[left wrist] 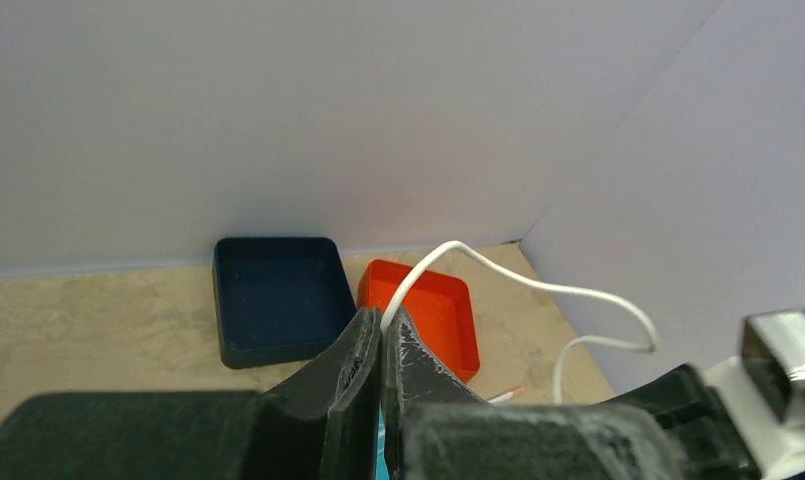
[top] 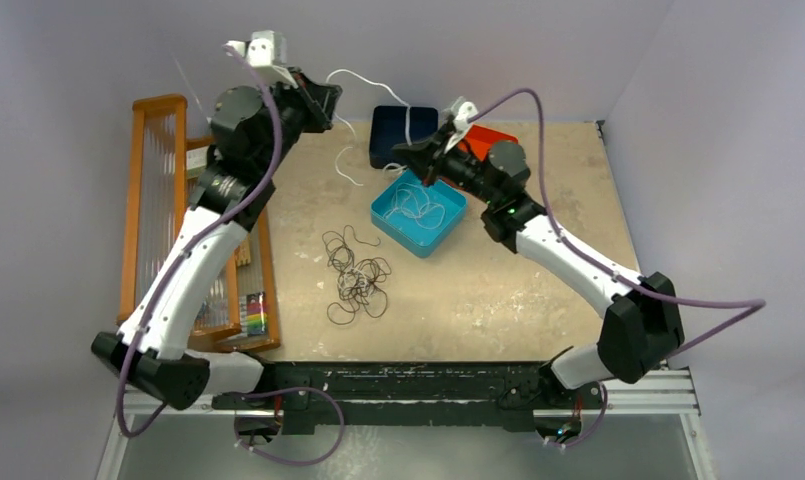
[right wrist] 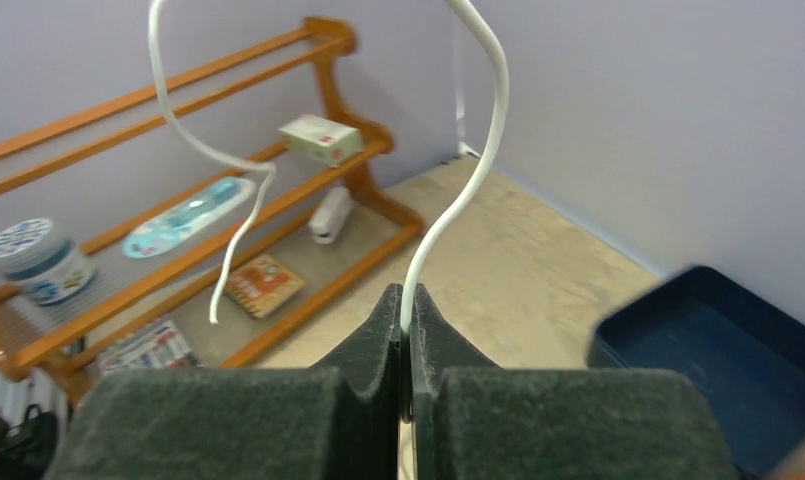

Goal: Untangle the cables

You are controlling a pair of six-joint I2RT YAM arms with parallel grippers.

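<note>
A white cable [top: 373,80] arcs in the air between my two grippers at the back of the table. My left gripper [top: 330,105] is shut on one part of it, and the white cable [left wrist: 538,285] leaves its closed tips [left wrist: 383,322]. My right gripper [top: 410,155] is shut on another part, above the teal tray [top: 456,212], and the white cable [right wrist: 488,150] rises from its tips [right wrist: 406,298]. A loose end [right wrist: 233,250] hangs free. More thin white cables [top: 418,208] lie in the teal tray. A tangle of dark cables [top: 356,278] rests on the table's middle.
A navy tray [top: 396,128] and a red tray [top: 490,135] sit at the back, the red one partly behind my right arm. An orange wooden rack [top: 158,200] with small items lines the left edge. Walls close the back and right.
</note>
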